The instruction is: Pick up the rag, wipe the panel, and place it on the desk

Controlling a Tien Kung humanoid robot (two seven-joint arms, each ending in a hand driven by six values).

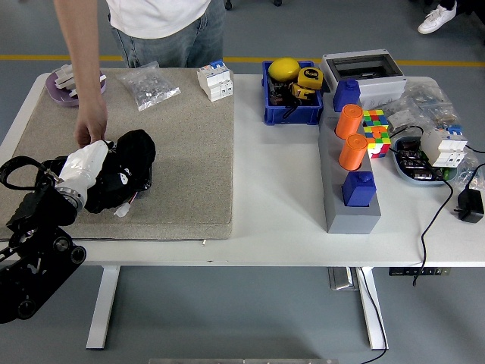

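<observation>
Black cloth rag (125, 168) was bunched up under the robot's left hand (85, 168), which was closed on it. The rag lay on the black panel on the beige felt mat (182, 152) on the white tabletop (280, 197). A person's hand (91, 130) hung just beside it.
</observation>
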